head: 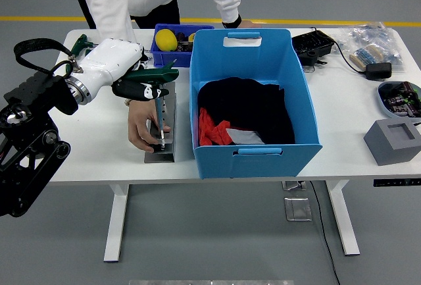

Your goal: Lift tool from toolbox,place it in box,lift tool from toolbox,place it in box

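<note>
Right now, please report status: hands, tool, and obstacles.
Left hand shut on green-handled tool, tip at grey tool rack. Right hand not in view. Person's hand steadies rack. Blue box alongside.

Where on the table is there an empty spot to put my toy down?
The biggest bare patch is between the blue box and the grey block, toward the near edge. There is also bare white in the near left corner, in front of the left hand. Around the tool holder and the person's hand it is crowded.
</note>
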Available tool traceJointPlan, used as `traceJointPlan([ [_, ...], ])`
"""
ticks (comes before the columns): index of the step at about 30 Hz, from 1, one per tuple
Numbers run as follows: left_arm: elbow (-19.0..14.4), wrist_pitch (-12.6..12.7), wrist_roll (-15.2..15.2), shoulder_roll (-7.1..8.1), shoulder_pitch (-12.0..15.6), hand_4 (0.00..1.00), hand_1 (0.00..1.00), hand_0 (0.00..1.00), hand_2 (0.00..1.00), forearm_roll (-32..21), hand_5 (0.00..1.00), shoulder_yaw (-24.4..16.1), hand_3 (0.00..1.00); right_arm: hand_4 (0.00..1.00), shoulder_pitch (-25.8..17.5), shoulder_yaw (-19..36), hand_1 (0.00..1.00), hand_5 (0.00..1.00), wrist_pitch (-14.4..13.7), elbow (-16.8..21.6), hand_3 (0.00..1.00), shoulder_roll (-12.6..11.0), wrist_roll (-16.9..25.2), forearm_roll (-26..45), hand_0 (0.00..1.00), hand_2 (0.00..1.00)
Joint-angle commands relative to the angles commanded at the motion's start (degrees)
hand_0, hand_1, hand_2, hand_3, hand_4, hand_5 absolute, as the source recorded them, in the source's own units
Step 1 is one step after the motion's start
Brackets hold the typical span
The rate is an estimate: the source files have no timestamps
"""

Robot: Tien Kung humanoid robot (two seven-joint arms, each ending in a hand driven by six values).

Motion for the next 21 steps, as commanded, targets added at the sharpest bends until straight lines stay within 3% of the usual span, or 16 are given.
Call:
traceJointPlan([
  [12,-1.3,-1.3,0.8,0.2,-2.2,0.865,0.002,0.111,0.002,0.0,0.572,0.4,0.055,0.897,0.0,0.2,0.716,0.71,0.0,0.0,0.66,0.0,0.0,-0.2,0.725,0.78],
  [21,-2.0,-3.6,3.1,0.82,-4.5,0.86,0.002,0.111,0.002,0.0,0.567,0.7,0.055,0.897,0.0,0.2,0.717,0.707,0.0,0.0,0.66,0.0,-0.1,-0.2,0.724,0.78],
])
